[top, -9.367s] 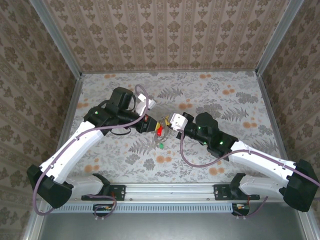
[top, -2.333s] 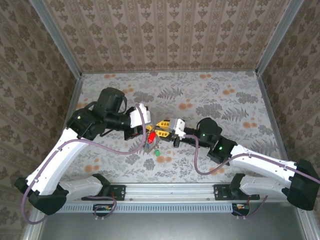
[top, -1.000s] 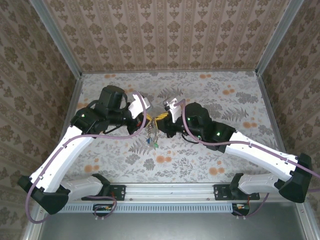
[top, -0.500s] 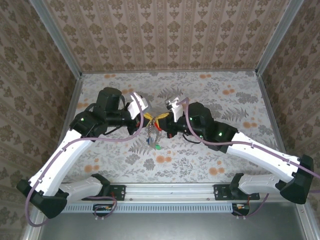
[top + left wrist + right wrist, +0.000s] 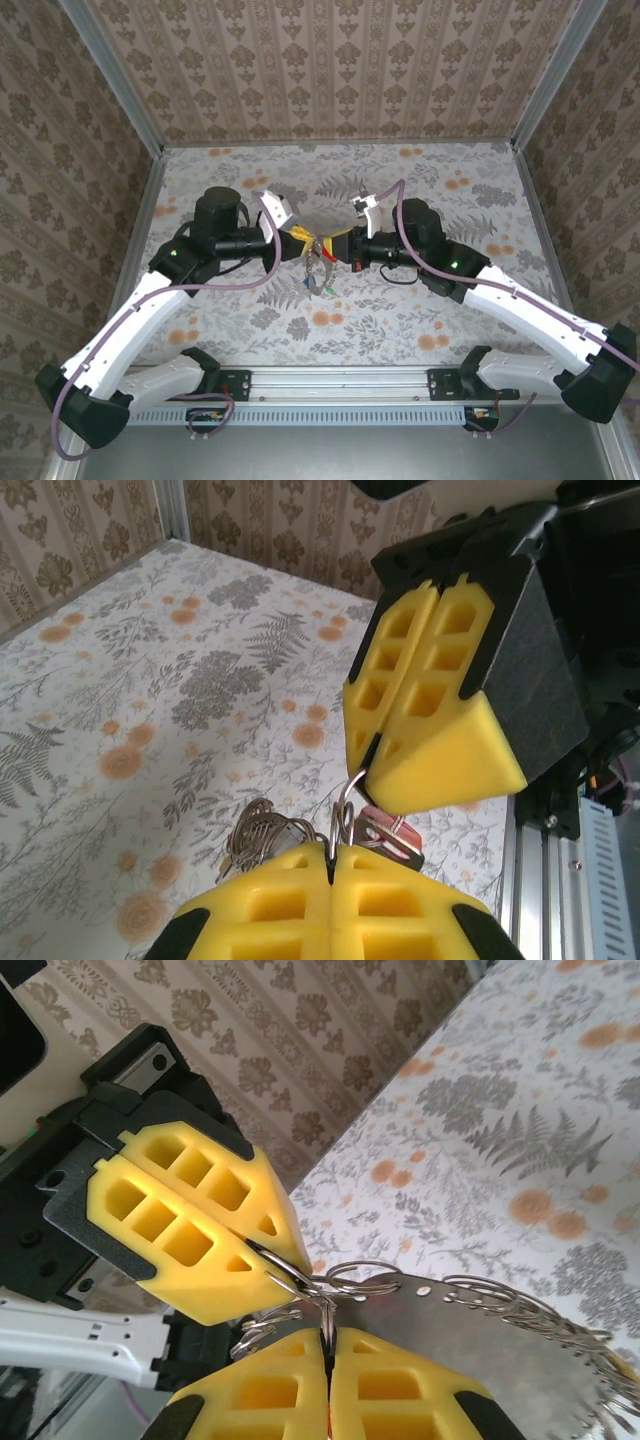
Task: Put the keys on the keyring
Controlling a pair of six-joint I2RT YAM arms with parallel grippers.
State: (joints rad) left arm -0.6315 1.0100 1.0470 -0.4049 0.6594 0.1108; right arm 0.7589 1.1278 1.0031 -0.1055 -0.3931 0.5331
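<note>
The keyring (image 5: 343,798) is largely hidden, so its long axis cannot be judged. The left gripper (image 5: 298,238) and right gripper (image 5: 341,246) are clamped on its wire from opposite sides. The keys (image 5: 318,283) hang beneath it.

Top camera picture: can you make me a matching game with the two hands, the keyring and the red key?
1 left hand
2 right hand
3 keyring
4 red key

a pinched from both sides
b shut, on the picture's right
c just below where the hands meet
d shut, on the picture's left

Pairs: 1-d, 2-b, 3-a, 4-c.
</note>
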